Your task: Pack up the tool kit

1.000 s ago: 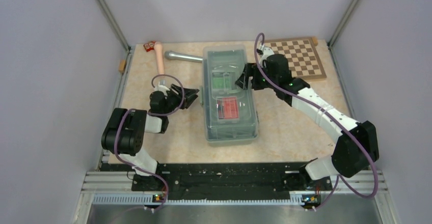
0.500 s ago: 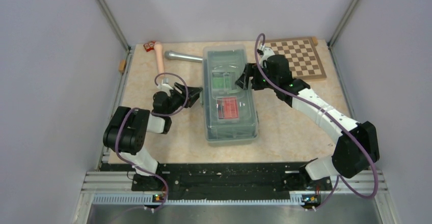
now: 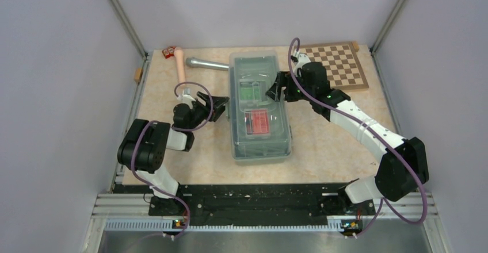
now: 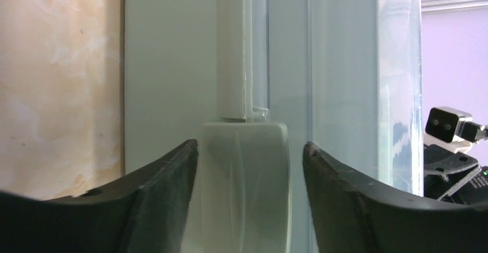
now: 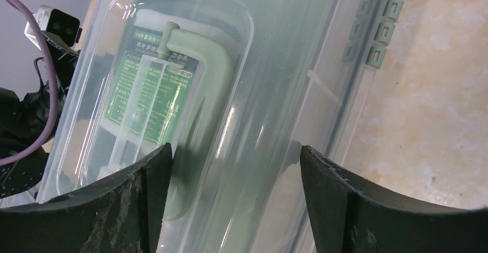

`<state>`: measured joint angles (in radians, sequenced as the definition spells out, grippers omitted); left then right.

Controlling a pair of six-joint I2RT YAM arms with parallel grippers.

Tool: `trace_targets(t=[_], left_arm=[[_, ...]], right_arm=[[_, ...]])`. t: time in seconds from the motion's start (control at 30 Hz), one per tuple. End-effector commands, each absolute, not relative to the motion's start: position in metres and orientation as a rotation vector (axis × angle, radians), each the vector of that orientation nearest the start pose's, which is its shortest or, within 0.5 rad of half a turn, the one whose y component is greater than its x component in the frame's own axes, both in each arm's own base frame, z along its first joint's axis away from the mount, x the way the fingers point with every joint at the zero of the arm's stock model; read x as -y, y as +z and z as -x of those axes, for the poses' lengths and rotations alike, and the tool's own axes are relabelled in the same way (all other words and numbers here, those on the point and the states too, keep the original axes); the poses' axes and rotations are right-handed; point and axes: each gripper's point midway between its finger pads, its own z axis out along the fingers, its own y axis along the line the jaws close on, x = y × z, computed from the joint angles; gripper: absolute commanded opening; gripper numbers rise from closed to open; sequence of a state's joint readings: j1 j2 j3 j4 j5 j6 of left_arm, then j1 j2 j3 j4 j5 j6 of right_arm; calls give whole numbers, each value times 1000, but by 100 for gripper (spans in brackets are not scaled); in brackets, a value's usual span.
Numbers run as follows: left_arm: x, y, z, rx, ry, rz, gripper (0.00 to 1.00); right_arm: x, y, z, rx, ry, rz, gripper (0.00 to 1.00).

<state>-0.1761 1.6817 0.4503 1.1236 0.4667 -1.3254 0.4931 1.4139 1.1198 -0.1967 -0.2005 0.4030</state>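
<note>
Judging by how things lie, the packing looks nearly finished. The toolbox (image 3: 260, 109) sits mid-table with its clear lid (image 5: 190, 92) down, and a green box (image 3: 249, 92) and a red box (image 3: 257, 122) show through it. Whether pliers or screwdrivers are inside cannot be told through the plastic, but none lie loose around the toolbox.

What seems left is fastening the lid. The left claw (image 4: 250, 149) is at the toolbox's left wall, its fingers spread apart on either side of a pale latch (image 4: 244, 178) and not gripping it. The right claw (image 5: 236, 149) is also spread wide and holds nothing. It hovers over the lid's right part near the moulded handle (image 5: 195, 92), on the side where the hinges (image 5: 377, 31) are.

The table (image 3: 334, 138) is beige and marbled, shut in by plain pale walls. Beyond the toolbox to the right lies a chessboard (image 3: 339, 64). Beyond it to the left lie a silver microphone (image 3: 206, 64) and a pale rod (image 3: 180, 63).
</note>
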Motion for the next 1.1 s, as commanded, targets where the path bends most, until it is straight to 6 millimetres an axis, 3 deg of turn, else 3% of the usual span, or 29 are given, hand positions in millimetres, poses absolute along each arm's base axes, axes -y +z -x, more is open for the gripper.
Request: trace_targets(t=[0.0,0.17,0.33,0.53,0.8,1.07], left_arm=[[213,136,-351,-1814,-1579,498,77],[217,128,-350,-1817,-1622,497,85],[219,132,-348,-1788,-1672,488,83],[219,147,-346,-1750,-1698,469,79],[216,187,-337,-1672,-1715,417,79],[210,189,-330,-1754,-1574,419,73]], right_arm=[[-252,174,-336,-2236,778,286,74],[-253,175,-336,-2234,783,289,74],[-255,177,-338,-2229,789,292,74],[-255,176,-338,-2230,789,292,74],[-255,178,-339,-2225,783,292,74],[-253,177,-338,-2225,776,293,74]])
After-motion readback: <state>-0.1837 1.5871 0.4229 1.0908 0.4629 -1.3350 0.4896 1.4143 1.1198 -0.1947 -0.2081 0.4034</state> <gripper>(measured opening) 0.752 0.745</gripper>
